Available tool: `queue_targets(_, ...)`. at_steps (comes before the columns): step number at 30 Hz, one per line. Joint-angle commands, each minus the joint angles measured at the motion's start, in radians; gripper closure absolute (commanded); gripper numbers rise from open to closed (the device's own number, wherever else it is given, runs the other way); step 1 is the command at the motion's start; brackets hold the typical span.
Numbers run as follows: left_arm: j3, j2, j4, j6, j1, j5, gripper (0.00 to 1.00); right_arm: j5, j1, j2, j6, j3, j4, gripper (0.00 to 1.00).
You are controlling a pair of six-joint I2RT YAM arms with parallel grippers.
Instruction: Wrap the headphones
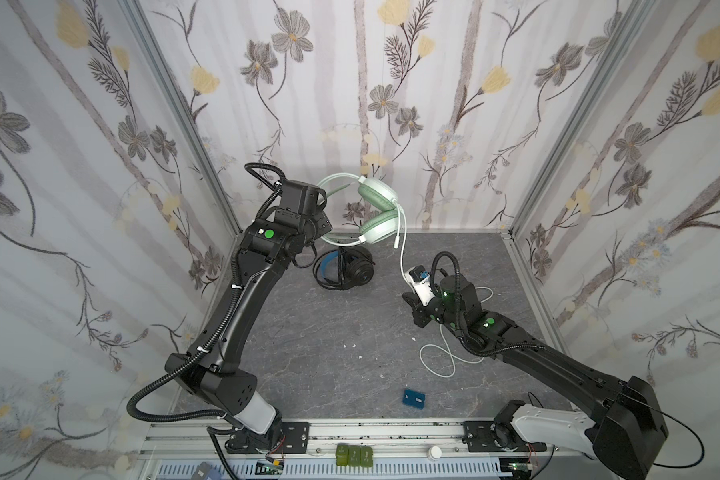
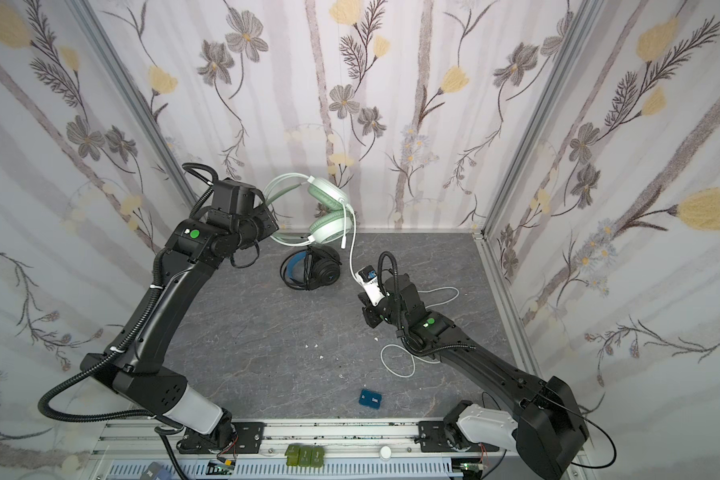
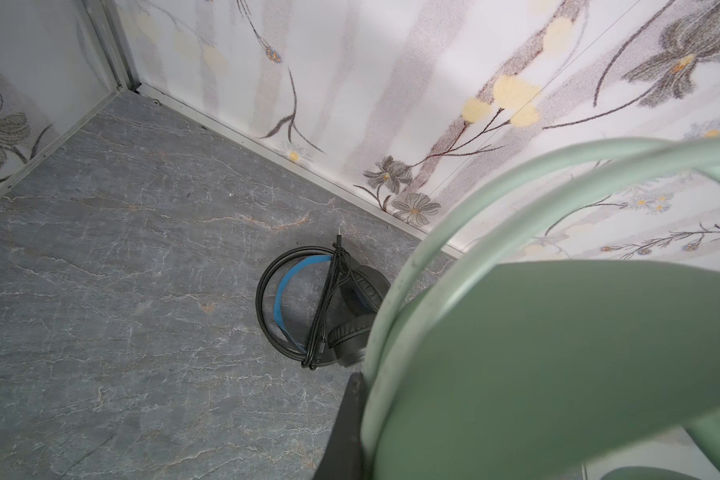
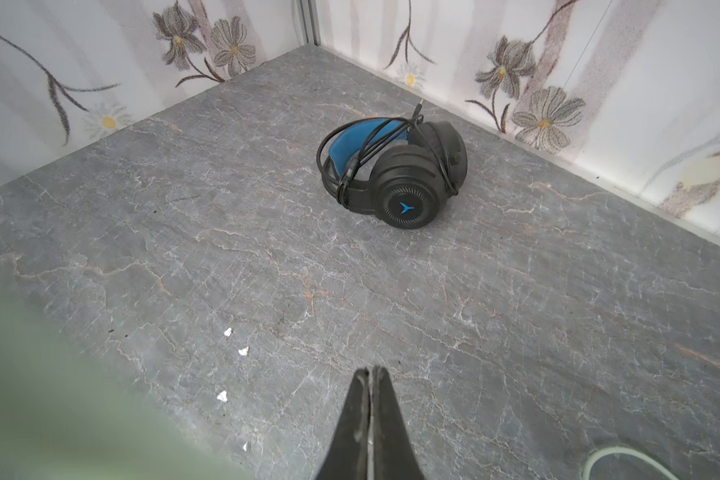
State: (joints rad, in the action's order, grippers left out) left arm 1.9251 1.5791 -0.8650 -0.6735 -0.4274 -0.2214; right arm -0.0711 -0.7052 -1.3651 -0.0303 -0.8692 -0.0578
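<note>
A: What is evading view?
B: The tips of the left gripper (image 1: 323, 219), hiding behind its wrist, clamping the band of the mint-green plastic over-ear headset (image 1: 377, 195) aloft by the back wall (image 1: 433, 124). The right gripper (image 4: 370, 370) is pinching shut, empty.
A: Writing?
B: White print on the blue rectangular box (image 1: 413, 399) is blurring; the black cord-wrapped headset (image 4: 404, 183) is lying on the tabletop (image 1: 308, 353)

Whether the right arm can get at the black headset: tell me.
Probably yes: bare table lies between the shut right tool and the black headset; the pale cable hanging by its wrist might snag.
</note>
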Motion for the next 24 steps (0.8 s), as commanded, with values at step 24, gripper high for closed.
queue_targets(24, -0.154, -0.027, 0.096, 0.177, -0.085, -0.268, 1.00, 0.111, -0.115, -0.146, -0.080, -0.488, -0.422, 1.00)
